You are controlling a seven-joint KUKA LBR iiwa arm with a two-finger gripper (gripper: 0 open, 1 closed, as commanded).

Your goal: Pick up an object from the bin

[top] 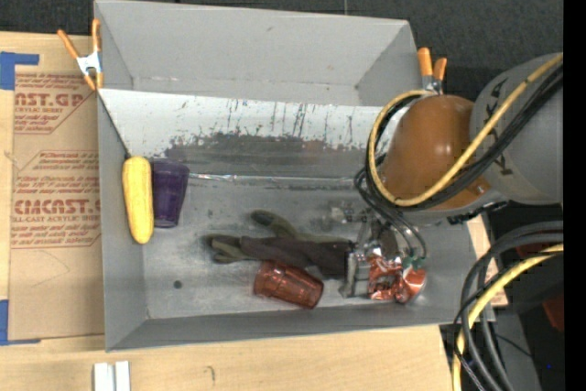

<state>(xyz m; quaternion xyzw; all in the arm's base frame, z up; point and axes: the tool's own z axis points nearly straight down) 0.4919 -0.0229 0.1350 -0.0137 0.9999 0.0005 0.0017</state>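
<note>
My gripper (366,266) down at a crumpled red-and-silver wrapper (396,281), I cannot tell how far open, dark glove (275,247) and red-brown can (288,285) just left of the wrapper, all in the bin (275,59)

The end effector (363,268) sits low in the bin (275,41), just right of a brown can (288,285) and touching a crumpled red wrapper (396,281). A dark glove (275,247) lies above the can. A yellow corn cob (138,199) and a purple cup (168,193) lie well left of it.
</note>
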